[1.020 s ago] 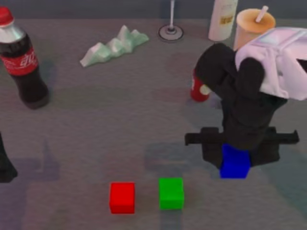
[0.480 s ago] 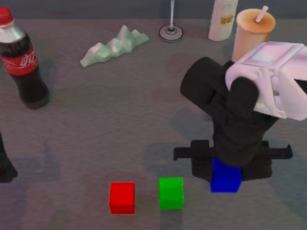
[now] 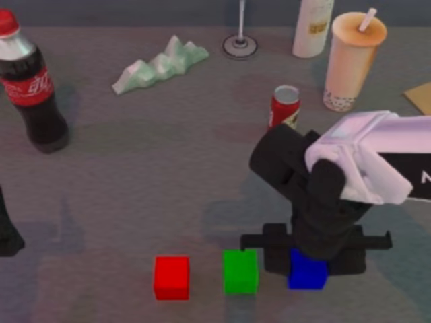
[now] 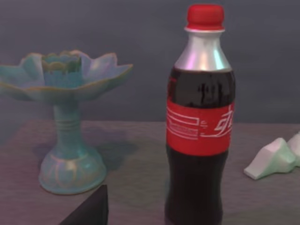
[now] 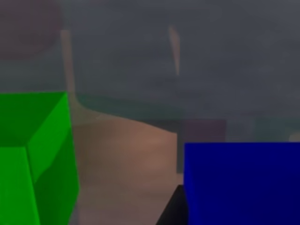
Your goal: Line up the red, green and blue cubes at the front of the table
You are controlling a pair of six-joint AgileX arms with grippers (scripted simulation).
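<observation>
Near the table's [image 3: 135, 175] front edge, the blue cube [image 3: 308, 273] was held clamped in the right gripper [image 3: 308, 268], just right of the green cube [image 3: 240, 271], with a narrow gap between. The red cube [image 3: 171, 276] lay left of green. Open surface was left behind the row. The left arm [image 3: 8, 232] was parked at the left edge.

grey table [image 3: 148, 182], red cube [image 3: 171, 276], green cube [image 3: 240, 270]

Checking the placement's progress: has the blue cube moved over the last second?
Yes. The blue cube, held by the right gripper, has come forward and leftward, closing on the unmoved green cube.
</observation>
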